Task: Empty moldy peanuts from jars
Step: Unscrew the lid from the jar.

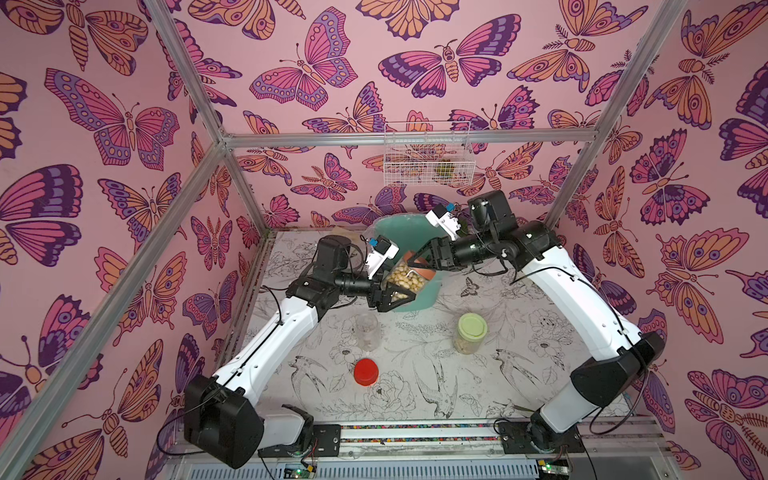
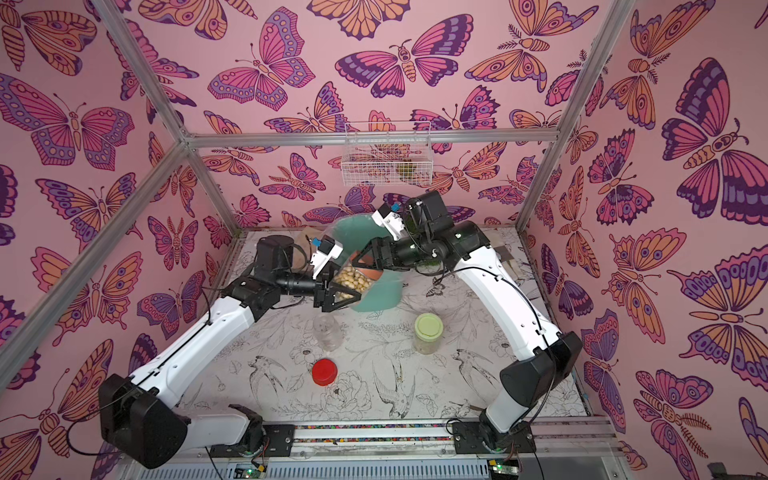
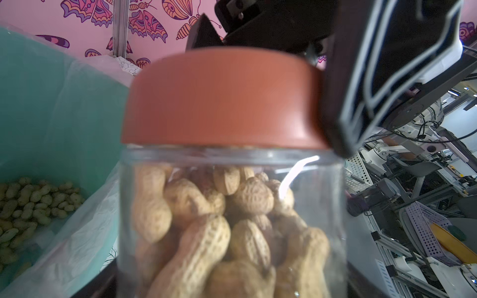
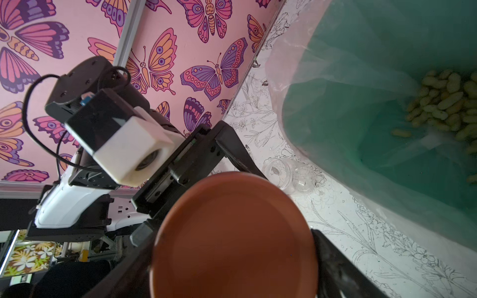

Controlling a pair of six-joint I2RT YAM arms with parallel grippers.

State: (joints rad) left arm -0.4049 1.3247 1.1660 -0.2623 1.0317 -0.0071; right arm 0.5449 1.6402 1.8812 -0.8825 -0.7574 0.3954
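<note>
Brown-lidded jar full of peanuts tilted aloft, open jar, red lid, green-lidded jar standing on bench

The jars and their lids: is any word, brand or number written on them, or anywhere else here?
No text can be read.
Brown lid: plain.
Jar of peanuts: clear, no label in view.
Red lid, green lid: plain.
Teal bin: unmarked.
Small circuit boards: too small to read.
</note>
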